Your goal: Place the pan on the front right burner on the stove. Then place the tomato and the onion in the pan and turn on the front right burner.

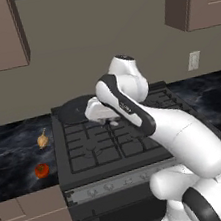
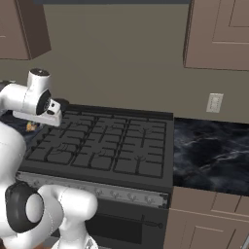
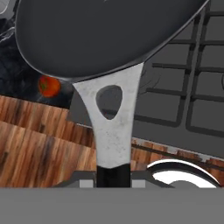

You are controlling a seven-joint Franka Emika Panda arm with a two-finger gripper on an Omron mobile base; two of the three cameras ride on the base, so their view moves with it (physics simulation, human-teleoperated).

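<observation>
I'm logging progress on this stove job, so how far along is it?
Done: the gripper is shut on the pan by its handle, and the pan looks lifted over the stove's left side. In hand: carrying it toward the front right burner, which is bare. Left: setting it down, adding the tomato and onion from the counter, then the knob.

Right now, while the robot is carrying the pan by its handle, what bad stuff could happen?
1. The gripper is shut on just the handle, so the pan might tip or twist as it swings.
2. The pan hangs over the stove's left side, far from the front right burner, so it could bump the grates on the way.
3. The tomato and onion sit loose on the counter; a low swing might roll them off.
</observation>
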